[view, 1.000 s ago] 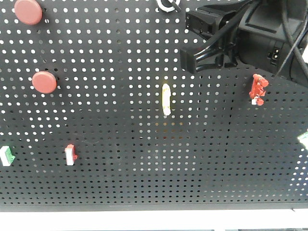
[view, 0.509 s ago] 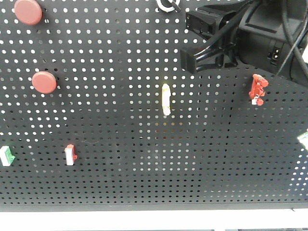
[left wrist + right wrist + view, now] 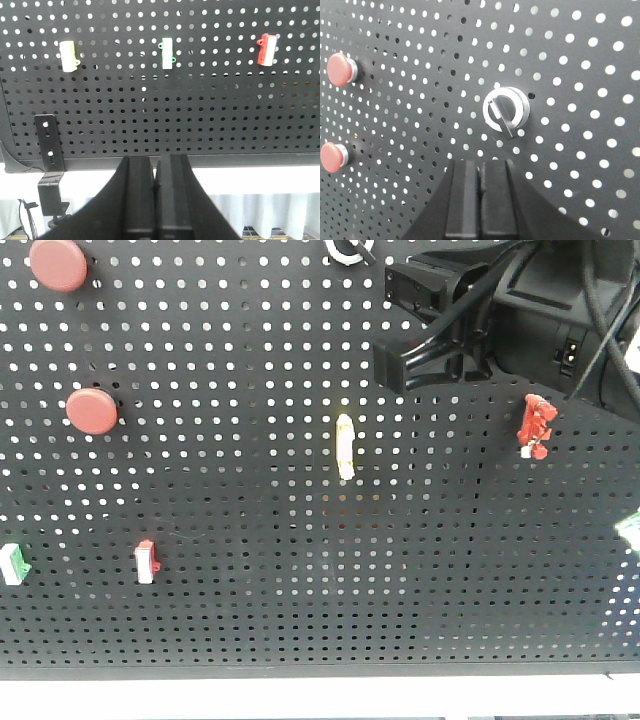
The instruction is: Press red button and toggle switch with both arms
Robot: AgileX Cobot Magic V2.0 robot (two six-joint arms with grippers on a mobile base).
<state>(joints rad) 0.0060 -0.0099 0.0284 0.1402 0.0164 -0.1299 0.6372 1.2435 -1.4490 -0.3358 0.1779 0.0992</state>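
Two red buttons sit at the upper left of the black pegboard [image 3: 250, 620], one [image 3: 58, 265] above the other [image 3: 92, 411]; the right wrist view has them far left, upper [image 3: 339, 70] and lower [image 3: 332, 156]. A small red toggle switch [image 3: 537, 426] is mounted at the right. My right gripper [image 3: 392, 365] reaches in from the top right, shut and empty. Its fingertips [image 3: 480, 167] are close to the board, just below a silver rotary knob [image 3: 505, 112]. My left gripper [image 3: 156, 162] is shut and empty, below the board's bottom edge, and is out of the front view.
Small rocker switches dot the board: yellow [image 3: 345, 446], red [image 3: 146, 561], green [image 3: 12, 563], and a green piece at the right edge [image 3: 630, 530]. The left wrist view has yellow [image 3: 68, 55], green [image 3: 168, 52] and red [image 3: 266, 49] ones, plus a bracket [image 3: 49, 145].
The right arm has barely shifted. Nothing on the board has changed.
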